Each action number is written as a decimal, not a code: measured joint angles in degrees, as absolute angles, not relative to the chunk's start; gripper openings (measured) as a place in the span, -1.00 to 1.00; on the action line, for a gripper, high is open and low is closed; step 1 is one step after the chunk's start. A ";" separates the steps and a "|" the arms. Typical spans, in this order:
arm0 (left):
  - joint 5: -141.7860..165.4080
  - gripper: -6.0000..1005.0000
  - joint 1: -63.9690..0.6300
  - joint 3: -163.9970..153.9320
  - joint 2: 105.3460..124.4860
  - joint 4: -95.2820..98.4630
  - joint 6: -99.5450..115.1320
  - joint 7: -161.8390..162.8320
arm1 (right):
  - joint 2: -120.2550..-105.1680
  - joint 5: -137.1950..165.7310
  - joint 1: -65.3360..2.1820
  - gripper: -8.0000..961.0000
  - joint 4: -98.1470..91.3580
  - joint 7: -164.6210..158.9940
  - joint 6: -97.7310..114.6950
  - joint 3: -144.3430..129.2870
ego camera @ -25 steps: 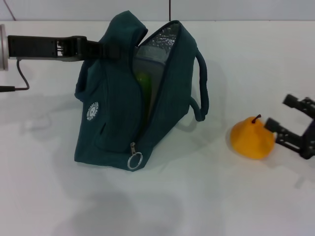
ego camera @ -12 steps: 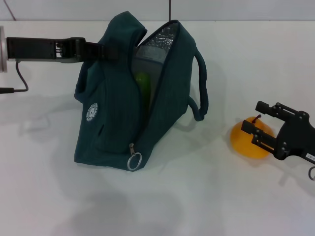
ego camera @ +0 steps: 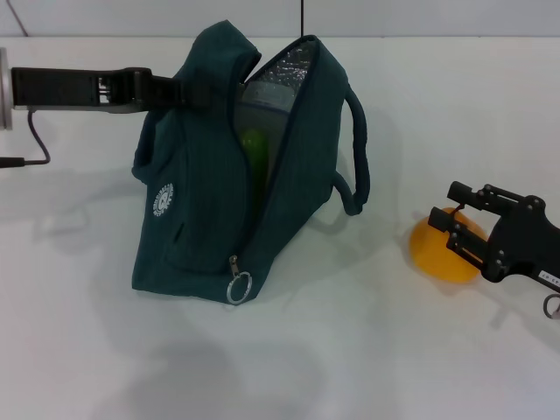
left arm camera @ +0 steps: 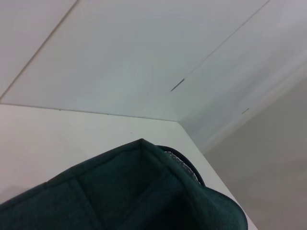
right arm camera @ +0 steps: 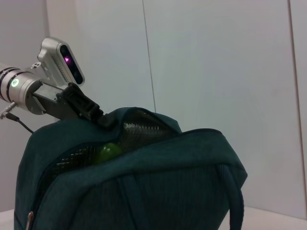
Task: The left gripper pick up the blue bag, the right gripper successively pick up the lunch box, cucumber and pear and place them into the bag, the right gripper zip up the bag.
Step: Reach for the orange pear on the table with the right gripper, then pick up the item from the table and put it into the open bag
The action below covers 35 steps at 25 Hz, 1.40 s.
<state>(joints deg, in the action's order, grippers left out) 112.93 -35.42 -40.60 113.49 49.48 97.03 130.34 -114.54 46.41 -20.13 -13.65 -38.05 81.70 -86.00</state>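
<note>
The blue bag (ego camera: 206,201) stands open on the white table, silver lining showing. My left gripper (ego camera: 197,92) is shut on the bag's top edge and holds it up; it also shows in the right wrist view (right arm camera: 96,115). The green cucumber (ego camera: 254,147) and the pale lunch box (ego camera: 262,109) with a blue rim show inside the opening. The yellow-orange pear (ego camera: 429,249) sits on the table right of the bag. My right gripper (ego camera: 448,219) is open, with one finger on each side of the pear's stem. The bag fills the lower part of the wrist views (left arm camera: 120,196) (right arm camera: 144,191), with the cucumber (right arm camera: 109,152) inside.
The zipper's ring pull (ego camera: 239,287) hangs at the bag's front bottom corner. One handle (ego camera: 359,157) loops out toward the pear. A black cable (ego camera: 35,140) trails from the left arm. The white table (ego camera: 332,367) runs to a wall at the back.
My right gripper has come in from the right edge and now straddles the pear's stem. In the last half second it crept slightly left. The bag and left arm have barely moved.
</note>
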 joint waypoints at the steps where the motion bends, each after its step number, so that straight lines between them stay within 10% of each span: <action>1: 112.93 -0.89 -35.42 -40.61 113.51 49.48 97.03 130.33 | -114.56 46.41 -20.13 -0.11 -13.65 -38.05 81.65 -86.00; 35: 112.93 -0.89 -34.53 -40.61 113.64 49.48 97.24 130.25 | -115.05 46.41 -20.21 -0.79 -13.97 -38.39 80.55 -85.95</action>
<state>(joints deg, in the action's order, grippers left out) 112.93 -34.53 -40.60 113.64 49.48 97.24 130.25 -115.05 46.41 -20.21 -13.97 -38.39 80.55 -85.95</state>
